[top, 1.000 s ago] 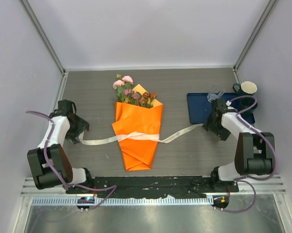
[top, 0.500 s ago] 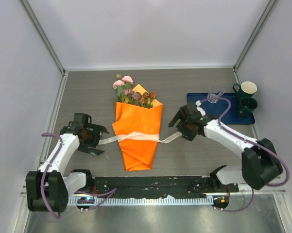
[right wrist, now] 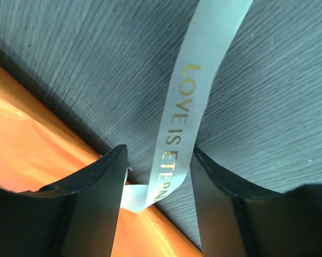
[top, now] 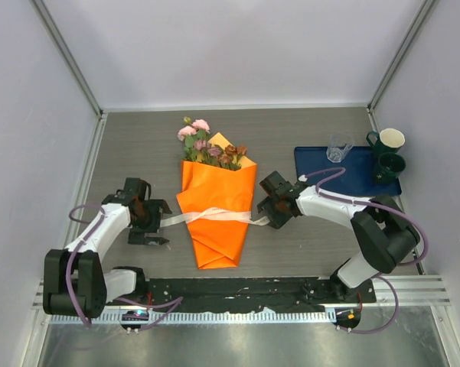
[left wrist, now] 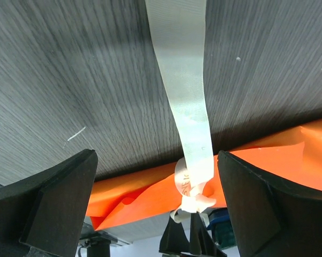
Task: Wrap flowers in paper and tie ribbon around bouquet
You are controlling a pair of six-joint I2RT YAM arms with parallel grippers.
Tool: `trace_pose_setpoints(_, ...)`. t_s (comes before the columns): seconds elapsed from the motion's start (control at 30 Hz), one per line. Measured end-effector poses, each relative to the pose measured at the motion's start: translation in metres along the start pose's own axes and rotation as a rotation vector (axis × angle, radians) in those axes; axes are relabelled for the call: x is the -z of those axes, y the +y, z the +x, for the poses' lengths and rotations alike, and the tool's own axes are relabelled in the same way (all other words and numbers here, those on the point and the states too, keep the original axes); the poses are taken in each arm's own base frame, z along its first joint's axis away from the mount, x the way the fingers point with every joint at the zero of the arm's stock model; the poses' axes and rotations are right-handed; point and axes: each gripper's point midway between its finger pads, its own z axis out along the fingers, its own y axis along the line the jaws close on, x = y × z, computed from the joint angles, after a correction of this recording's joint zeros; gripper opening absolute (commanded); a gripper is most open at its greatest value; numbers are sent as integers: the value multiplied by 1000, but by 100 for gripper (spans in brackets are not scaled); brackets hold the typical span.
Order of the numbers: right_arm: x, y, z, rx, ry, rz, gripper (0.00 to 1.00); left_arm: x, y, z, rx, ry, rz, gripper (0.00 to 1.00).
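The bouquet lies mid-table: pink and brown flowers (top: 205, 145) stick out of the top of an orange paper (top: 218, 191) cone. The cream ribbon (top: 214, 215) crosses the cone, with a knot (left wrist: 195, 188) at its side in the left wrist view. My left gripper (top: 162, 224) stands wide open just left of the cone, and the ribbon's left tail (left wrist: 185, 96) runs between its fingers (left wrist: 53, 209) untouched. My right gripper (top: 265, 214) sits at the cone's right edge. Its jaws are half-narrowed around the gold-printed tail (right wrist: 174, 139), with a gap still on one side.
A blue tray (top: 314, 174) lies at the right, with a clear glass (top: 337, 147) and two dark green mugs (top: 390, 140) (top: 388, 166) at its far end. Enclosure walls stand at the left, right and back. The arms' base rail runs along the near edge.
Both arms have swung inward from the ribbon's far ends to the sides of the cone. The left jaws have opened wide. The right jaws have narrowed around the tail.
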Motion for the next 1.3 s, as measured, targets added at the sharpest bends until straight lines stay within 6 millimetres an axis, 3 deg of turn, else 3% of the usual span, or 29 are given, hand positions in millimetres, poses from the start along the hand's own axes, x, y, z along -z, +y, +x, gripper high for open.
trace_pose_setpoints(0.07,-2,3,0,-19,-8,12,39,-1,2,-2,5,-17,-16,100)
trace_pose_setpoints(0.17,-5,4,3,-35,-18,24,28,-4,3,-5,16,-42,-45,100)
trace_pose_setpoints(0.2,-5,5,3,-37,-20,23,11,-5,3,-7,19,-50,-53,100)
trace_pose_setpoints(0.27,-6,3,8,-32,-23,29,0,-8,2,-9,25,-68,-68,100)
trace_pose_setpoints(0.5,-7,2,9,-34,-39,40,0,-23,-6,-8,39,-91,-134,99)
trace_pose_setpoints(0.6,-7,2,8,-33,-44,41,0,-31,-9,2,39,-77,-151,90)
trace_pose_setpoints(0.67,-7,1,8,-33,-47,41,0,-33,-10,11,42,-63,-171,74)
trace_pose_setpoints(0.73,-7,1,7,-32,-49,41,0,-35,-13,16,56,-59,-177,66)
trace_pose_setpoints(0.77,-7,1,7,-31,-49,42,0,-36,-13,18,67,-57,-178,48)
trace_pose_setpoints(0.83,-8,1,7,-29,-51,44,0,-36,-15,21,87,-58,-173,34)
trace_pose_setpoints(0.87,-8,1,7,-24,-52,45,0,-37,-15,22,91,-59,-170,19)
trace_pose_setpoints(0.97,-8,0,5,9,-68,48,0,-38,-19,23,81,-72,-149,0)
trace_pose_setpoints(1.13,-7,-7,-8,140,-147,85,0,-37,-23,16,-46,-145,-106,0)
trace_pose_setpoints(1.3,-9,-15,-35,363,-342,277,0,-29,-21,-21,-286,-364,-177,0)
